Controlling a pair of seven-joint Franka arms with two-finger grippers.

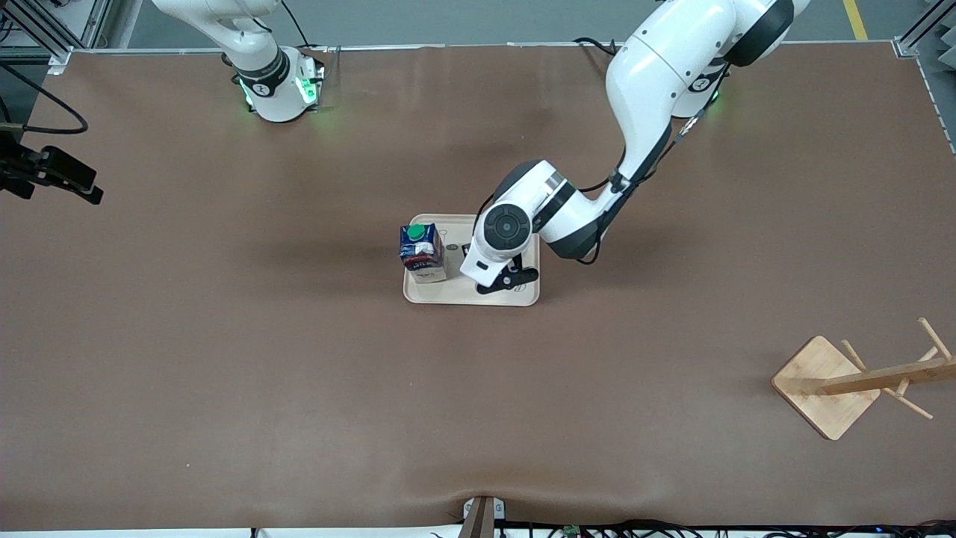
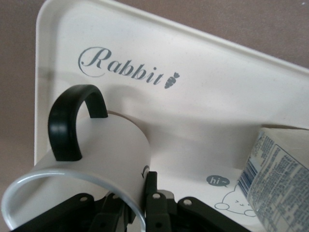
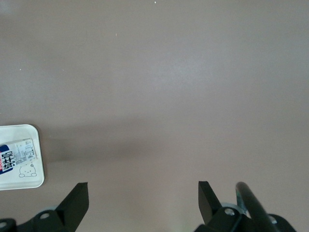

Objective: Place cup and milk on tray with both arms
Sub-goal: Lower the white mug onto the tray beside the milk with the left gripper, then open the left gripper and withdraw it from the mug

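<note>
The cream tray lies mid-table, and the milk stands upright on its end toward the right arm. My left gripper is low over the tray's other half, shut on the rim of the white cup, one finger inside and one finger outside. The cup's black handle faces the "Rabbit" script on the tray. The left wrist hides the cup in the front view, so I cannot tell whether its base touches the tray. The milk stands close beside the cup. My right gripper waits open over bare table at the right arm's end.
A bamboo rack with pegs stands toward the left arm's end, nearer the front camera than the tray. In the right wrist view the right gripper holds nothing, with a corner of the tray and the milk at the picture's edge.
</note>
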